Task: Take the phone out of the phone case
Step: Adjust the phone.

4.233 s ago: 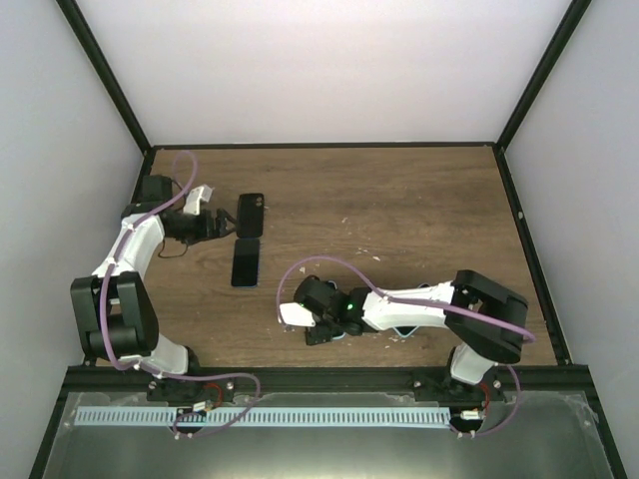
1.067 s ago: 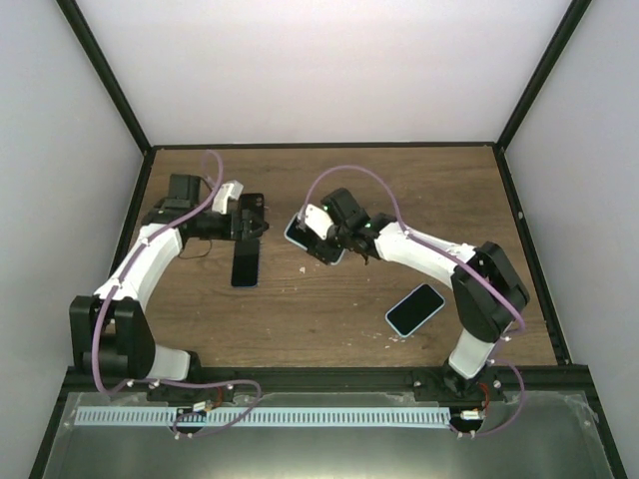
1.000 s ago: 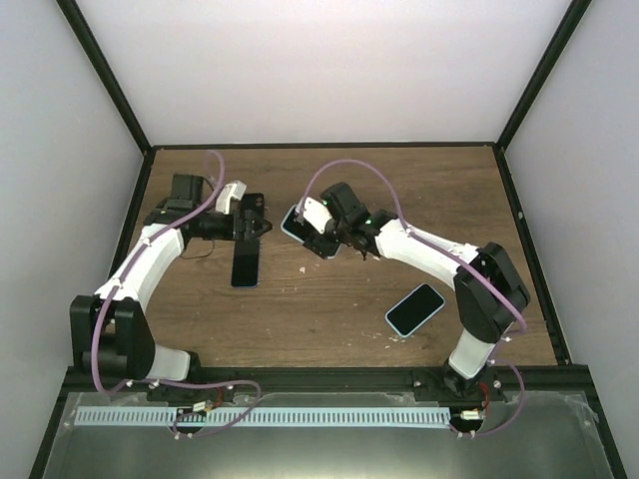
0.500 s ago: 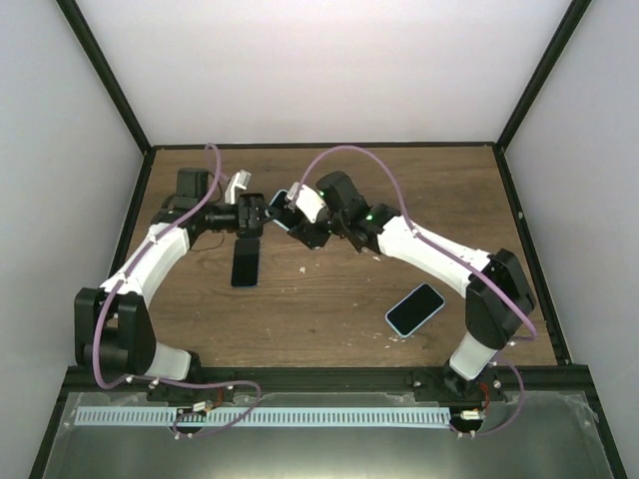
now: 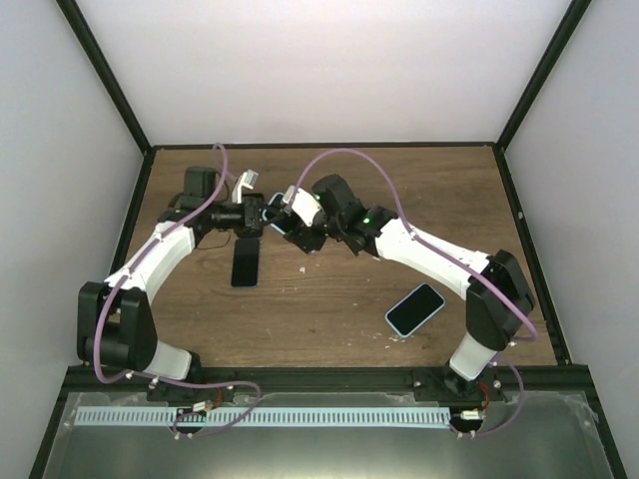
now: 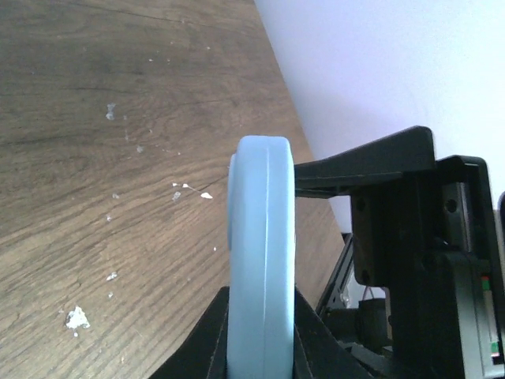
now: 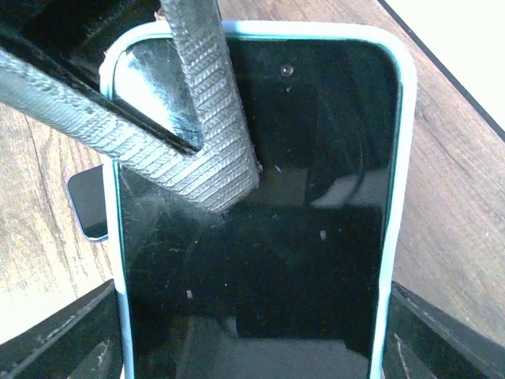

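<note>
The phone (image 7: 268, 237), its dark screen facing up, sits inside a light blue phone case (image 7: 403, 158) and is held off the table between both arms (image 5: 277, 217). My left gripper (image 6: 262, 347) is shut on the case's thin edge (image 6: 262, 253), and one of its ridged fingers (image 7: 213, 142) lies across the screen's top left corner. My right gripper (image 7: 252, 347) spans the phone's width, with a jaw against each long side of the case. In the top view the left gripper (image 5: 262, 214) and the right gripper (image 5: 292, 226) meet at the cased phone.
A dark phone (image 5: 246, 262) lies flat on the wooden table (image 5: 399, 190) just below the left gripper. Another light blue cased phone (image 5: 414, 309) lies near the front right. White crumbs dot the wood. Black frame posts border the table.
The right arm carried the cased phone farther back and up toward the left gripper. The left gripper moved in and shut on the case's edge. Earlier the right arm left a second blue phone at front right.
</note>
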Controlling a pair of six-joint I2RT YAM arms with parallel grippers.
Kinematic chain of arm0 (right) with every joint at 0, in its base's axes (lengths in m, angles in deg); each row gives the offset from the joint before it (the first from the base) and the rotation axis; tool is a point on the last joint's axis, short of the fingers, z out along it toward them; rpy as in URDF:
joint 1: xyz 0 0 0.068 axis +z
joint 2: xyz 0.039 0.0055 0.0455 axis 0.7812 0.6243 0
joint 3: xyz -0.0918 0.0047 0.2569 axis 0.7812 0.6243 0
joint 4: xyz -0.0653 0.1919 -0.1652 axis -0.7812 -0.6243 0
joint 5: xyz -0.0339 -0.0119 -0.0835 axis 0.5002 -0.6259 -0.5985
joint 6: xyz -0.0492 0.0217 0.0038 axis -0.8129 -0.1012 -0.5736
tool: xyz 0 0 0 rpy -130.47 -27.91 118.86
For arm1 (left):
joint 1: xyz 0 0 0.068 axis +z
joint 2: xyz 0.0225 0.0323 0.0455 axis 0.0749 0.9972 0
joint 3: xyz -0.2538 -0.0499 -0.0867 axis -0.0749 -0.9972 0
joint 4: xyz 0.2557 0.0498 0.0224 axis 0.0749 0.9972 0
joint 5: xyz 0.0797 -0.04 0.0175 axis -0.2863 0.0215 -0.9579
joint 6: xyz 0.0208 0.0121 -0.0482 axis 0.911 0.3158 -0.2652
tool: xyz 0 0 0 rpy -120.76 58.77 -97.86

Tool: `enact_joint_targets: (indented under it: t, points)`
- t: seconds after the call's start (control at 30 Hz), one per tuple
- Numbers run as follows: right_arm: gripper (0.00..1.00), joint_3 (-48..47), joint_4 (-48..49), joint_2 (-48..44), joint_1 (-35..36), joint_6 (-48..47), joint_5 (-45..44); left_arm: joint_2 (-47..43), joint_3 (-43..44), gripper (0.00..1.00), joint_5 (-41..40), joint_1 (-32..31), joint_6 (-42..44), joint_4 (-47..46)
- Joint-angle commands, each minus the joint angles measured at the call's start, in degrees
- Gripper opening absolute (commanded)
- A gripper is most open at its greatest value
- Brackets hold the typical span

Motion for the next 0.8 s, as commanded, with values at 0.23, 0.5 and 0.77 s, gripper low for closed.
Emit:
enact_joint_targets:
  t: [0.23, 0.5, 0.77]
  points:
    - [1.00, 0.4, -5.7, -7.0, -3.7, -1.9, 16.1, 0.6, 6.3, 0.00, 2.1, -0.1, 13.7, 11.9]
    - [0.99, -0.1, -15.8, -9.4, -9.1, -7.1, 30.2, -3.4, 3.9, 0.00, 11.1, -0.8, 24.4, 15.5]
    - [0.83, -1.7, -22.6, -10.2, -11.6, -11.5, 35.7, -7.5, 2.9, 0.00, 12.2, -8.5, 41.0, 24.5]
